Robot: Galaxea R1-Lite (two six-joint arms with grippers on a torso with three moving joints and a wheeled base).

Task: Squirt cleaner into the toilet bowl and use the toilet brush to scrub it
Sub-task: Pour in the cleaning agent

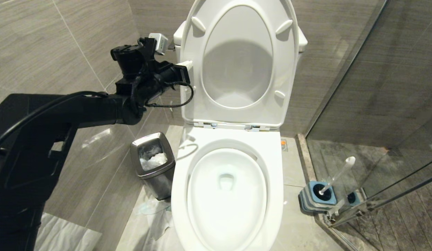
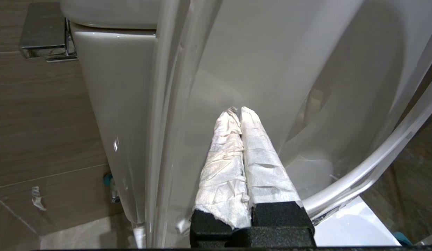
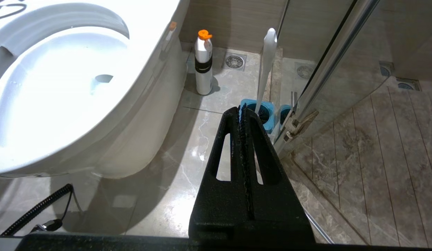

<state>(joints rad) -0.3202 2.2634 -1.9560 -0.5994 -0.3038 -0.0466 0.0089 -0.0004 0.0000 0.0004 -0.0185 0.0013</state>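
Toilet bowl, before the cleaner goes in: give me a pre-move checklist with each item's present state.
1. Lid and seat raised: ok.
2. Toilet bowl unobstructed: ok.
3. Cleaner already in the water: not ok, no tint shows.
4. Toilet brush standing in its blue-topped holder: ok.
5. White bottle with orange cap upright on the floor beside the bowl: ok.
6. Left pincer shut, empty, by the raised seat; right pincer shut, empty: ok.
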